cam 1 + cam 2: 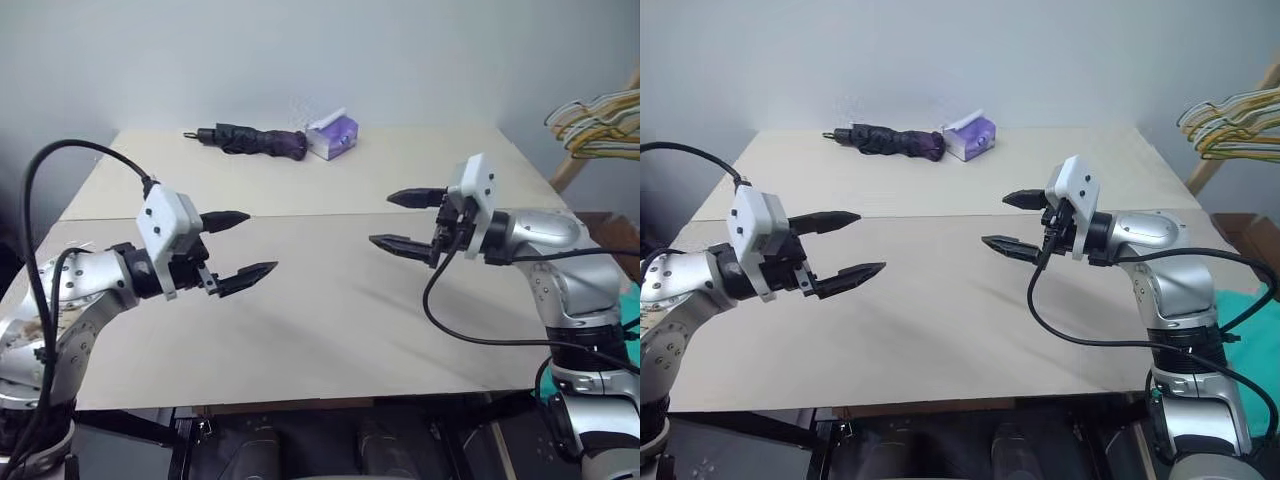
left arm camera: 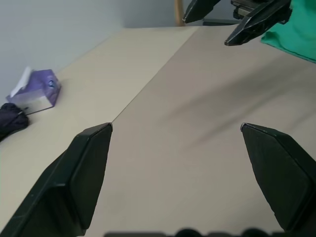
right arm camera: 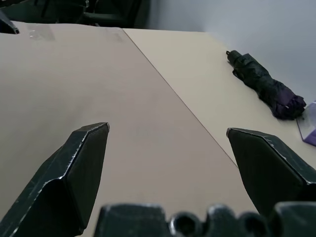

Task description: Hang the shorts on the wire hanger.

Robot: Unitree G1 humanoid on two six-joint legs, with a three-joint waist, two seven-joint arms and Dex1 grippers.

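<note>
The left wrist view caught a patch of teal-green cloth [image 1: 1262, 320] — the shorts [image 2: 296, 37] — lying past the counter's right edge, behind the right end effector's fingers [image 2: 252, 27]; in the right eye view the same green showed low beside the right arm, off the counter [image 1: 940, 330]. The head views added a bunch of yellow, green and white hangers [image 1: 598, 122] hung beyond the counter's far right corner; whether the single wire hanger was among them could not be told.

Along the counter's far edge lay a folded dark umbrella [image 1: 252, 140] with a purple tissue box [image 1: 332, 137] just beside its end, a white tissue standing out of the box's top.

The left end effector [image 1: 238, 245] and the right end effector [image 1: 408, 220] hovered above the counter's middle, tips facing each other and well apart — both with their 2 fingers spread wide and empty.
</note>
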